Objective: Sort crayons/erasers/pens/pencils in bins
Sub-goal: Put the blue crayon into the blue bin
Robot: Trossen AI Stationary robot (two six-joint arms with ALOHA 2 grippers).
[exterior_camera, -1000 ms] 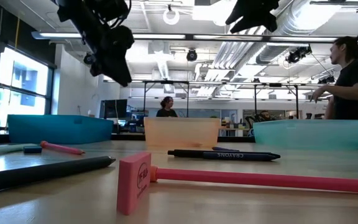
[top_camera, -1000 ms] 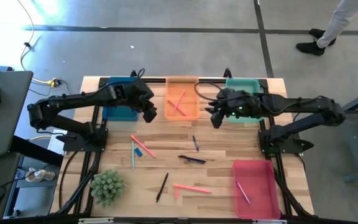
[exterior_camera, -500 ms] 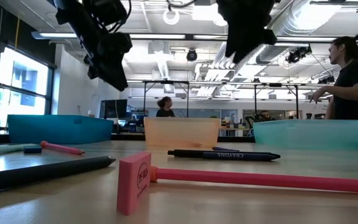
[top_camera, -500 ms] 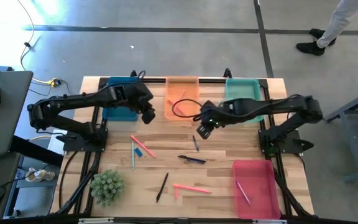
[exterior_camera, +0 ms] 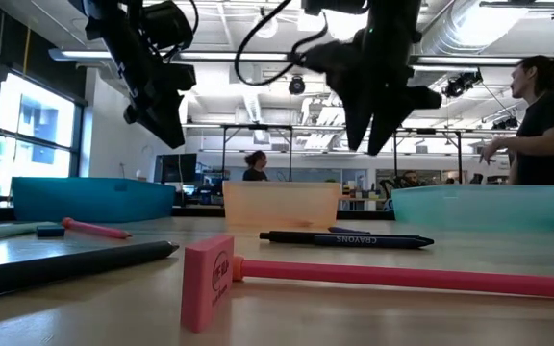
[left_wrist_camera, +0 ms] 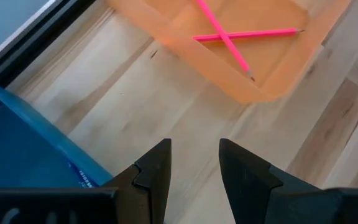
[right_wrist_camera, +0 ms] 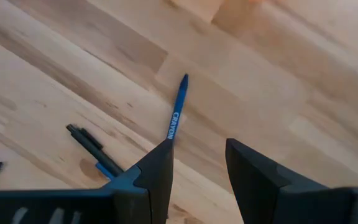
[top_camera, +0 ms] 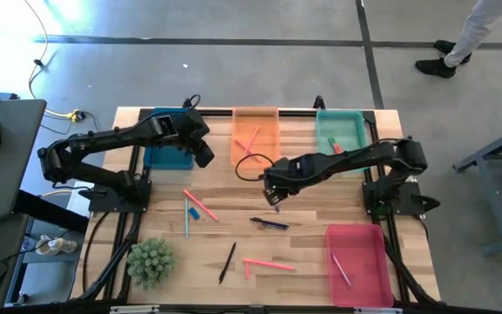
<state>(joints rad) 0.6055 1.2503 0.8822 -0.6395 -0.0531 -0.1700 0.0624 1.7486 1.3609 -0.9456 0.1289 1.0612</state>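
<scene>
Four bins stand on the wooden table: dark blue (top_camera: 167, 139), orange (top_camera: 255, 138) and teal (top_camera: 339, 131) along the far edge, red-pink (top_camera: 359, 263) near right. My right gripper (top_camera: 274, 197) hangs open, pointing down over a small blue crayon (right_wrist_camera: 175, 116) that lies flat at mid-table. My left gripper (top_camera: 204, 158) hangs open above bare wood between the blue bin (left_wrist_camera: 23, 155) and the orange bin (left_wrist_camera: 241, 56). Two pink sticks (left_wrist_camera: 229, 37) lie crossed in the orange bin. Black pens (top_camera: 269, 223) (top_camera: 227, 262) and pink sticks (top_camera: 268, 263) lie loose on the table.
A pink stick with blue pieces (top_camera: 200, 206) and a pale stick (top_camera: 186, 218) lie left of centre. A green spiky plant (top_camera: 151, 262) stands at the near left. The teal bin holds small pieces (top_camera: 334, 144); the red-pink bin holds one stick (top_camera: 342, 270). People stand beyond the table (exterior_camera: 546, 125).
My right gripper has swung from beside the teal bin toward the table's left and near edge, come down, rolled and tipped to point at the table over the blue crayon. My left gripper has edged a little toward the blue bin. Nothing on the table has moved.
</scene>
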